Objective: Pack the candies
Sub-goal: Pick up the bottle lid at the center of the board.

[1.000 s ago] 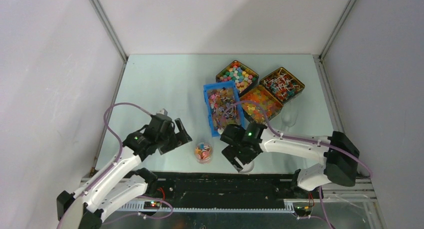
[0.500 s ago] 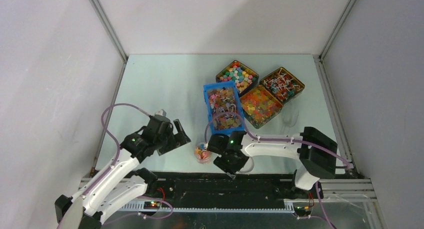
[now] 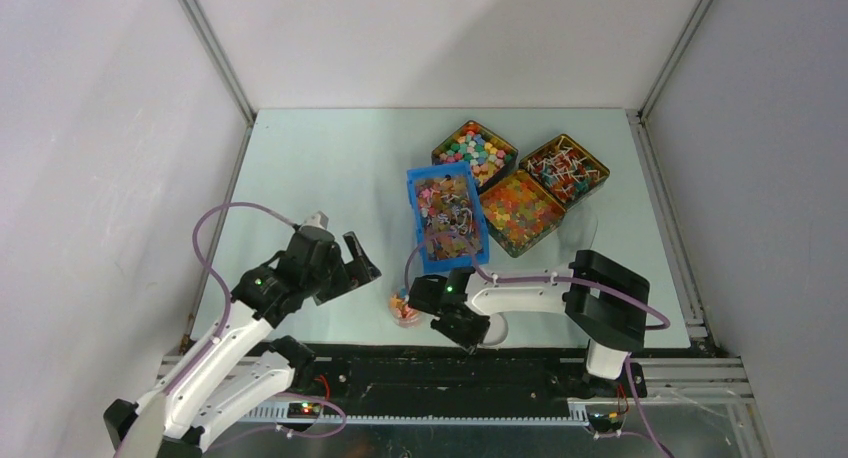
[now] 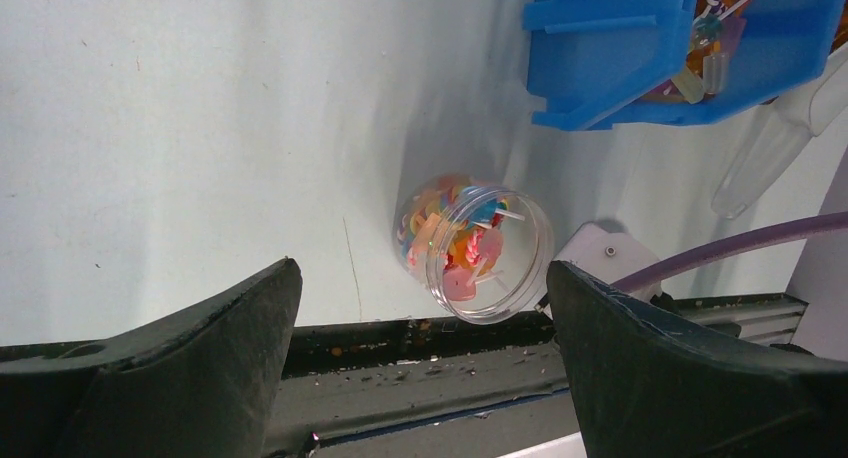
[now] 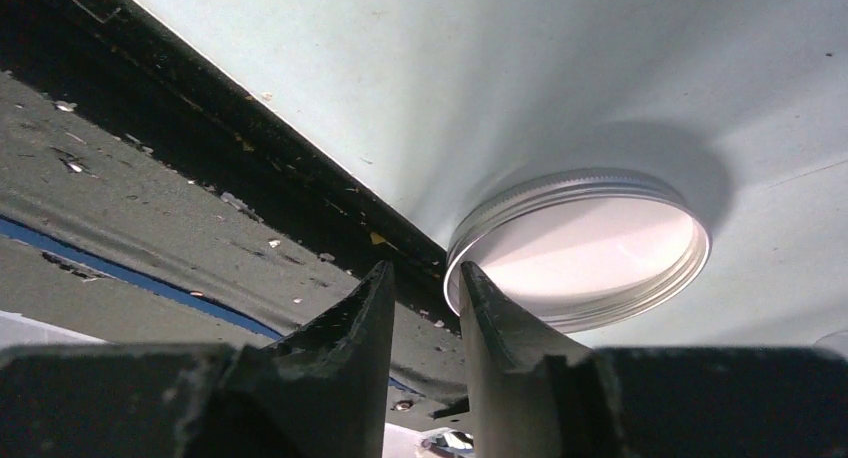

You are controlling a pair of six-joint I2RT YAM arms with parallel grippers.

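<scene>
framing the clear jar (image 4: 478, 250) in its wrist view, the left gripper (image 3: 361, 261) has its 2 fingers spread as wide as they go and grasps nothing; it hangs over the pale table (image 4: 200, 128) just left of the jar, apart from it. the jar stands open near the table's front edge, and some candies (image 4: 447, 240) in orange, pink and red fill its lower part. more wrapped candies lie heaped in the blue bin (image 3: 413, 210) behind the jar. 3 dark tins sit packed against the bin's right side: 1 with chunky multicoloured sweets (image 3: 475, 150), 1 with white-stick lollipops (image 3: 563, 170) and 1 with orange and yellow sweets (image 3: 520, 210). the right gripper (image 5: 428, 276) is low at the front edge, just right of the jar, with its 2 fingers drawn close together. between them is the near rim of a round silver lid (image 5: 590, 243), which lies flat with its hollow side up beside the black rail (image 5: 150, 178). 1 finger is outside the rim and the other is at its inner side. a thin gap still shows between the tips, and i cannot tell whether they pinch the rim.
</scene>
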